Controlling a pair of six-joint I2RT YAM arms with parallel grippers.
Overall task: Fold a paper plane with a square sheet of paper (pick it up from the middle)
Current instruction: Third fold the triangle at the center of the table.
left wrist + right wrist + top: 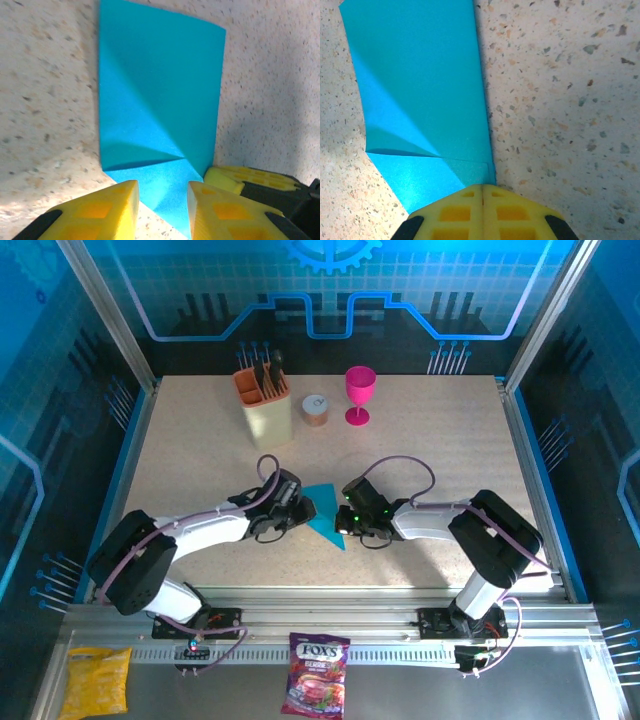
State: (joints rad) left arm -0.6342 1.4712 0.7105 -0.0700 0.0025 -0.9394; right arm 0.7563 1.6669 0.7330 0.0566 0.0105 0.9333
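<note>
Left end effector [162, 190] spread, straddling the paper's [160, 90] near corner. Right end effector [482, 192] pressed together, tip at the paper's edge; whether it pinches, I cannot tell. Paper lies partly folded on the worktop [450, 460] between both.

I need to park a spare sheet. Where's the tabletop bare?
Bare: right side past the pink goblet, and left strip beside the utensil holder. Crowded: near middle, where left claw and right claw flank the blue paper.
</note>
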